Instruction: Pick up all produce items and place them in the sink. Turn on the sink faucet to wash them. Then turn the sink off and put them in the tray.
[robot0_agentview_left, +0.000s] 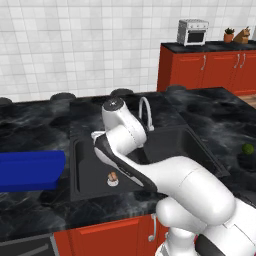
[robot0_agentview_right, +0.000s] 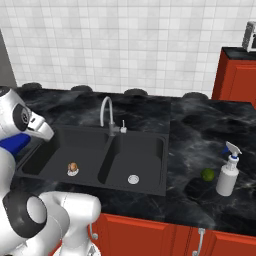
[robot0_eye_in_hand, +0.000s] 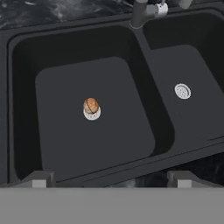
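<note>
The tan-brown produce item (robot0_eye_in_hand: 91, 105) rests on the round drain in the left basin of the black sink (robot0_eye_in_hand: 144, 48), and it also shows from both base cameras (robot0_agentview_left: 113, 176) (robot0_agentview_right: 73, 167). My gripper (robot0_eye_in_hand: 111, 180) hovers open above that basin's front rim, its fingertips (robot0_eye_in_hand: 41, 178) wide apart with nothing between them. The dark green ball (robot0_agentview_right: 207, 174) lies on the counter to the right of the sink (robot0_agentview_left: 248, 148). The silver faucet (robot0_agentview_right: 106, 116) stands behind the divider; no water is visible. The blue tray (robot0_agentview_left: 30, 170) sits left of the sink.
A white spray bottle (robot0_agentview_right: 228, 172) stands on the dark marble counter just right of the green ball. The right basin holds only its drain (robot0_agentview_right: 133, 178). Red cabinets with a toaster oven (robot0_agentview_left: 193, 31) stand at the far right. My arm's own links cross over the sink's left basin (robot0_agentview_left: 130, 150).
</note>
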